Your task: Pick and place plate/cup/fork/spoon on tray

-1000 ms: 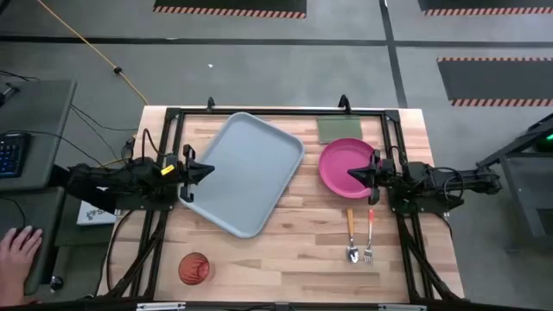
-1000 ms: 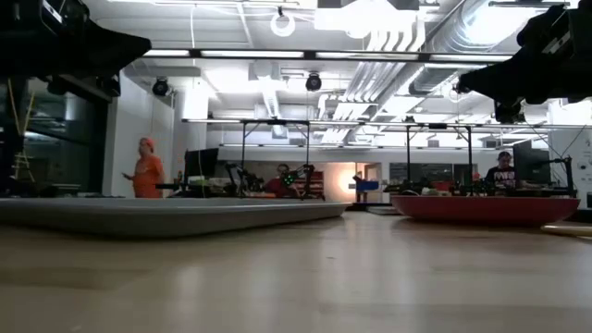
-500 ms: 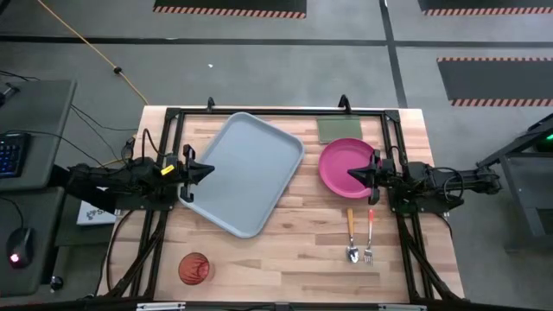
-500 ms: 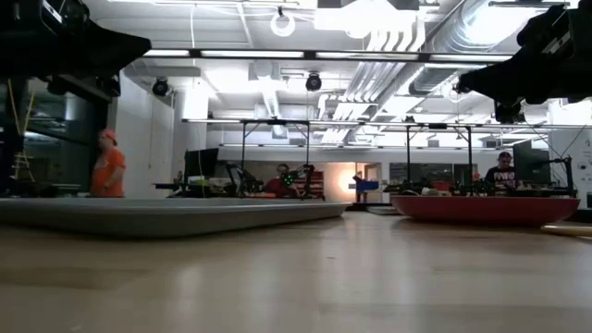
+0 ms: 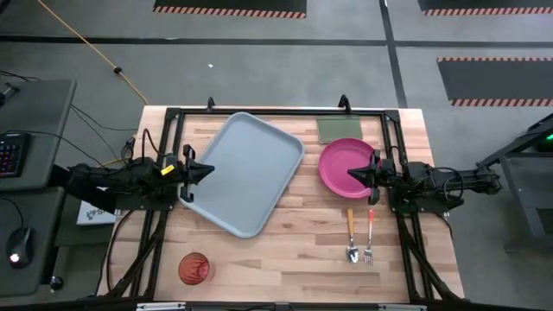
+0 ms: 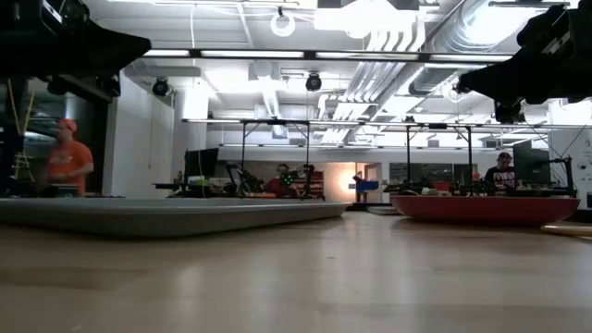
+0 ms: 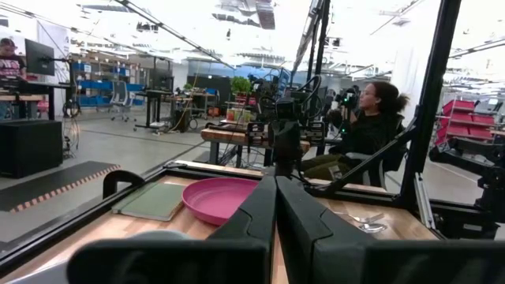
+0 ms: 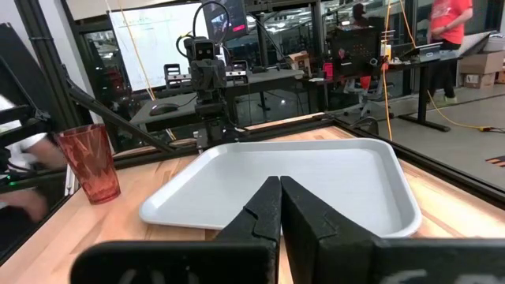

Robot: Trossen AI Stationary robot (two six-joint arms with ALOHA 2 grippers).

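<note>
Left gripper (image 5: 210, 170) pinched shut over tray (image 5: 251, 186) left rim. Right gripper (image 5: 350, 173) shut, empty, over plate (image 5: 341, 160). Spoon (image 5: 352, 238), fork (image 5: 370, 238) near-right; cup (image 5: 194, 269) near-left.

Two dark, cable-wrapped arms, left hand (image 5: 207, 169) with a yellow-orange wrist marking.

A pale wooden tabletop (image 5: 302, 250) is framed by black bars and set on a grey floor (image 5: 259, 69) marked with red-striped dark mats (image 5: 229, 8). Beyond it, a white ceiling with ducts and strip lights (image 6: 305, 55) is seen, and a person in orange (image 6: 67, 157) is shown at a workbench.
</note>
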